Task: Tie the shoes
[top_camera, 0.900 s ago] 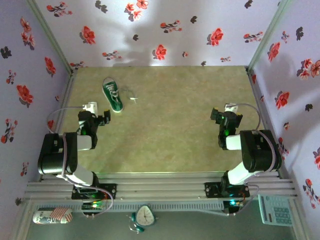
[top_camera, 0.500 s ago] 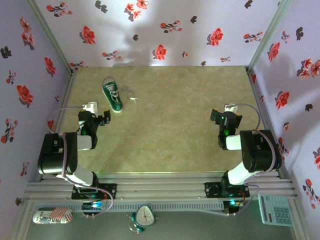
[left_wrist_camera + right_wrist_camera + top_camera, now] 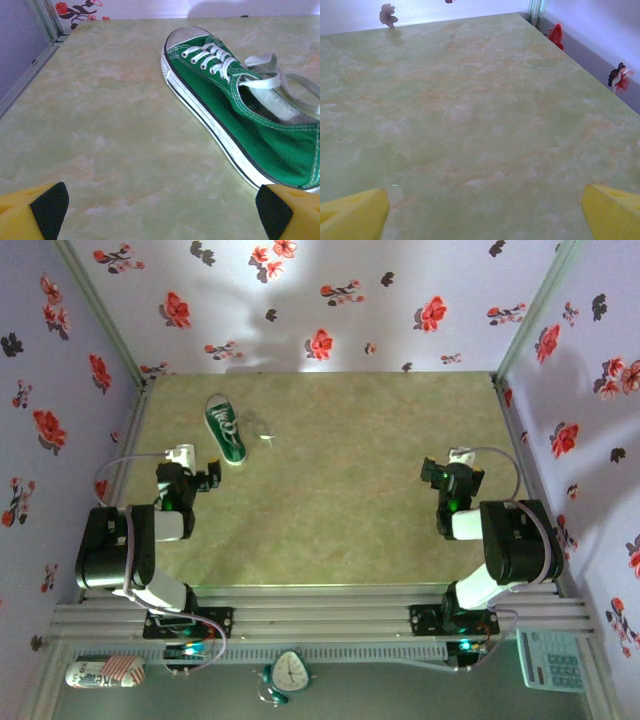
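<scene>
Green sneaker (image 3: 235, 115) is lying on its sole just beyond the left gripper (image 3: 161, 209), toe pointing away, white laces (image 3: 265, 75) trailing loose, so likely pre-approach. Left gripper is gaping wide, holding nothing. Right gripper (image 3: 485, 210), well off to the left gripper's right, is also gaping, empty.

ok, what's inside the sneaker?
Inside the sneaker: a pale grey lining, nothing else visible, with loose white laces lying across the opening. The inside of the toe end is hidden under the laced front.
</scene>
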Motion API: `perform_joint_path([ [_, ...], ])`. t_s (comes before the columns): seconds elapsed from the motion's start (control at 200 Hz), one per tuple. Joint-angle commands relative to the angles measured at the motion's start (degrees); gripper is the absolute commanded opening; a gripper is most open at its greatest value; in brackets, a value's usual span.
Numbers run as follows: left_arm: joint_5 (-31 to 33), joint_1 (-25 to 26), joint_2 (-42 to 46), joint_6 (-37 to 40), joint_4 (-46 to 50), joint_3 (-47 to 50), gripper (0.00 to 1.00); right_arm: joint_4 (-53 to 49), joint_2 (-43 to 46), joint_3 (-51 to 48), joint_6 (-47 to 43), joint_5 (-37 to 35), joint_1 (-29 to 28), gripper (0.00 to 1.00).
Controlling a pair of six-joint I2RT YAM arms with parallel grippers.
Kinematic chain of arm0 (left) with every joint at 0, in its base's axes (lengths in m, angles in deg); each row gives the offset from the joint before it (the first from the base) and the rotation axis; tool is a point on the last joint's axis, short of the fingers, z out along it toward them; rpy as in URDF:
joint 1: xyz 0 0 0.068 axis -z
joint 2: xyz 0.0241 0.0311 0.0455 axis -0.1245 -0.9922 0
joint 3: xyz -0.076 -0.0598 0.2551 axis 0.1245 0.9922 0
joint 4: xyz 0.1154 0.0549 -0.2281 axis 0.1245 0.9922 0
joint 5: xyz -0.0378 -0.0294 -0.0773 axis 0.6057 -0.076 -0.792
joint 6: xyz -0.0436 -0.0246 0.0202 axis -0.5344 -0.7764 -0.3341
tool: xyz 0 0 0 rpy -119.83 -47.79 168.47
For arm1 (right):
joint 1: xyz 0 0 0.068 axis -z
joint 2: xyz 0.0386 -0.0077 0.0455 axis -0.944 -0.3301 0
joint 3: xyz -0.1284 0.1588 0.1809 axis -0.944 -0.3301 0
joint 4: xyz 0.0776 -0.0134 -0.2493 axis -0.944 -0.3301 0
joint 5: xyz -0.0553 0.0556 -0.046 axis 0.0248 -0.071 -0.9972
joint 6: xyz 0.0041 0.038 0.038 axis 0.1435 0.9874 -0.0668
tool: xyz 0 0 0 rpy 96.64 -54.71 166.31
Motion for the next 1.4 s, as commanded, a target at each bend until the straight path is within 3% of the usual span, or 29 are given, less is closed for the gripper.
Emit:
perform_joint_path([
  [0.0, 0.49, 1.58, 3.52, 1.83, -4.35, 3.11, 1.0, 3.23, 2.69, -1.81, -0.87, -1.69, -1.01, 0.99],
  [0.06, 2.98, 2.41, 7.68, 1.52, -1.58, 3.89, 1.0, 4.55, 4.58, -2.91, -1.34, -3.7, -1.46, 0.99],
  [0.165, 7.55, 2.73, 16.09, -1.83, 12.15, 1.11, 1.0, -2.74, 10.74, -2.03, -3.63, -1.38, -2.88, 0.99],
  [0.275, 12.27, 2.73, 21.64, -8.49, 24.98, -3.08, 1.0, -13.03, 18.81, 0.54, -2.5, 0.84, -3.47, 0.99],
  [0.505, 20.21, 2.07, 25.79, -28.38, 50.2, -11.89, 1.0, -17.65, 31.96, 1.32, 4.96, 7.05, -3.36, 0.99],
  [0.58, 20.52, 1.25, 25.39, -34.07, 57.37, -14.86, 1.0, -23.68, 36.19, 3.47, 9.69, 4.15, -3.28, 0.99],
  [0.695, 18.3, 1.24, 25.25, -34.12, 61.21, -17.22, 1.0, -40.64, 41.12, 9.07, 21.93, -8.3, -2.95, 0.99],
  [0.835, 14.53, 1.24, 24.61, -31.83, 64.68, -20.54, 1.0, -53.26, 41.63, 13.42, 31.81, -13.03, -2.41, 0.99],
  [1.03, 6.3, 3.15, 18.59, -28.48, 67.51, -26.71, 1.0, -53.74, 35.97, 17.03, 28.24, 7.9, -2.61, 0.99],
  [1.15, 7.06, 8.79, 12.18, -26.78, 68.47, -30.9, 1.0, -57.72, 29.77, 21.7, 26.94, 14.24, -6.11, 0.96],
  [1.395, 15.15, 18.72, -5.92, -28.41, 75.06, -45.62, 0.91, -67.03, 23.83, 28.95, 22.86, 11.45, -16.71, 0.95],
])
